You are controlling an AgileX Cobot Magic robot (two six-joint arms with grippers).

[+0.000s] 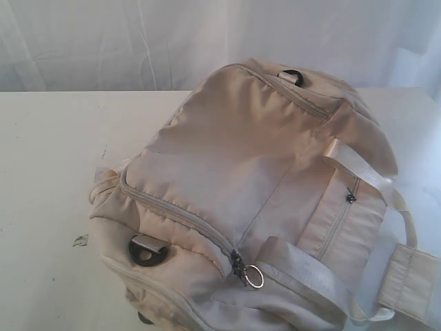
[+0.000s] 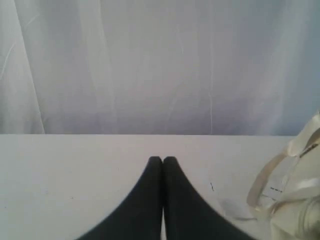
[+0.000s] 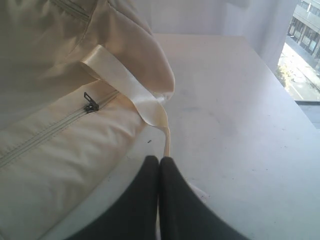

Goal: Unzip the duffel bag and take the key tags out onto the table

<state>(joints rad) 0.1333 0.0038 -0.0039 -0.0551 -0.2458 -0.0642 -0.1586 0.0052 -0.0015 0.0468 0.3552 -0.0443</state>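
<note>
A beige duffel bag (image 1: 255,200) lies zipped shut on a white bench (image 1: 48,172), its main zipper (image 1: 179,217) ending at a metal ring pull (image 1: 255,277) on the side nearest the camera. The left hand (image 2: 162,159) hovers over bare bench beside the bag, fingers pressed together. The right hand (image 3: 159,159), likewise closed on nothing, sits just by a pale strap (image 3: 125,82).

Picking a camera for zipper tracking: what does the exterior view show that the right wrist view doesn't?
Exterior only: the duffel bag seen across its whole top, the long zipper's ring pull, and two dark D-rings.
Right wrist only: the right tool, shut, and a window onto buildings.
Both: the side-pocket zipper pull, a pale strap, the white table. No key tags are visible in either.
</note>
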